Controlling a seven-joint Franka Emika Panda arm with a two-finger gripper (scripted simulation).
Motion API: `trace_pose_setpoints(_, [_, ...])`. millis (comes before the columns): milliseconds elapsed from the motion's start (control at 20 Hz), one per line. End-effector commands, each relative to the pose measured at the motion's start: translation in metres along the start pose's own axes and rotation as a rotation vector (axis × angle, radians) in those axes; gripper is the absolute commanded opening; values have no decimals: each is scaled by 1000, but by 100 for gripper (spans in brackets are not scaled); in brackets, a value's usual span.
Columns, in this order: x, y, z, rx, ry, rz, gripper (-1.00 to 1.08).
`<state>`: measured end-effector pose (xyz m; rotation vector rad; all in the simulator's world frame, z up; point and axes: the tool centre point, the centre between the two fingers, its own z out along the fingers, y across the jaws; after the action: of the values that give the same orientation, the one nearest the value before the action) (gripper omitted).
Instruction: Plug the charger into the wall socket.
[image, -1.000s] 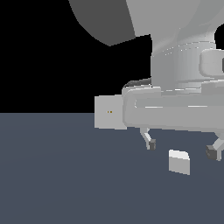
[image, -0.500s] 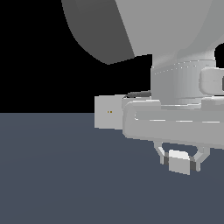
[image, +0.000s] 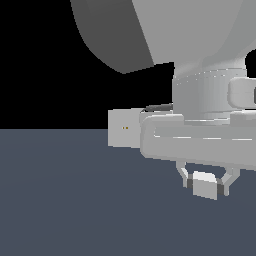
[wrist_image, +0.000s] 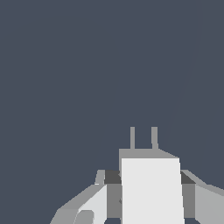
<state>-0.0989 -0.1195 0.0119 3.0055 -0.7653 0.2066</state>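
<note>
Gripper (image: 206, 186) is clamped on the charger (image: 205, 185), one finger on each side, dark pads pressed against the block's flanks. Wrist view confirms it: charger (wrist_image: 151, 192) sits squarely between the fingers (wrist_image: 113, 192), with its two thin prongs (wrist_image: 143, 138) sticking out past the front face, over bare floor. Gripper midpoint in that view is on the block itself (wrist_image: 151, 194).

Charger is on the exterior view's right, low in the scene, just under the arm's hand. Whether it touches the floor (image: 65, 200) or hangs just above it, I cannot tell (no clear shadow or gap under it).

Socket (image: 125, 128) stands upright further back, on the exterior view's left of the charger, well apart from it. Its right edge is hidden behind the hand. Two small orange dots show at its centre. It stands where the dark blue-grey floor meets the black background.

Arm (image: 200, 75) fills most of the upper right of the exterior view; the big grey link overhangs the socket.
</note>
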Motion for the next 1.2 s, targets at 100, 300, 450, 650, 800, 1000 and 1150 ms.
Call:
trace_pose_setpoints(100, [0,-4,-2,1,0,-4,-100])
trace_pose_setpoints(300, [1,-18,-10,2,0,-16,-100])
trace_pose_setpoints(450, [1,-35,-19,4,0,-30,-100])
trace_pose_setpoints(650, [1,-67,-36,8,0,-59,-100])
trace_pose_setpoints(800, [1,-95,-52,11,1,-84,-100])
trace_pose_setpoints(1000, [0,-129,-70,14,1,-115,-100])
trace_pose_setpoints(1150, [-1,-149,-81,17,1,-133,-100])
